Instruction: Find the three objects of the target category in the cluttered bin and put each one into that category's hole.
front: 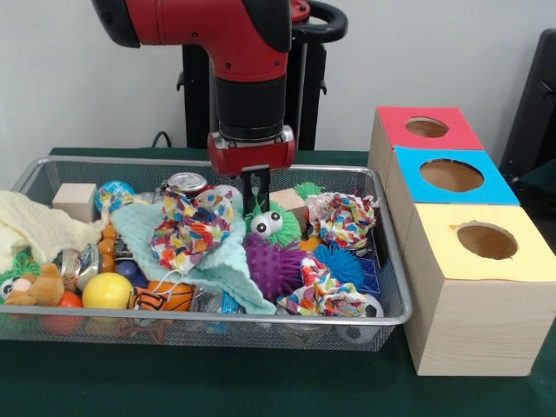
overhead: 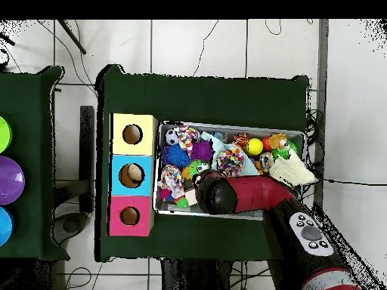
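Observation:
My gripper (front: 254, 198) reaches down from the red and black arm into the middle of the wire mesh bin (front: 217, 322), just above a green fuzzy ball with eyes (front: 268, 224). A purple spiky ball (front: 272, 266) lies in front of that ball, and a blue spiky ball (front: 340, 263) is to its right. Three crumpled multicoloured cloths (front: 187, 228) (front: 344, 217) (front: 323, 294) lie among the clutter. Beside the bin stand a red box (front: 427, 128), a blue box (front: 451, 176) and a yellow box (front: 486, 241), each with a round hole. In the overhead view the arm (overhead: 246, 195) hides the gripper.
The bin also holds a teal cloth (front: 139, 228), a cream cloth (front: 35, 228), a yellow ball (front: 107, 291), a basketball (front: 167, 297), a can (front: 186, 182), two wooden blocks (front: 75, 200) (front: 289, 202) and a plush toy (front: 30, 287). The three boxes (overhead: 131, 175) touch the bin's short side.

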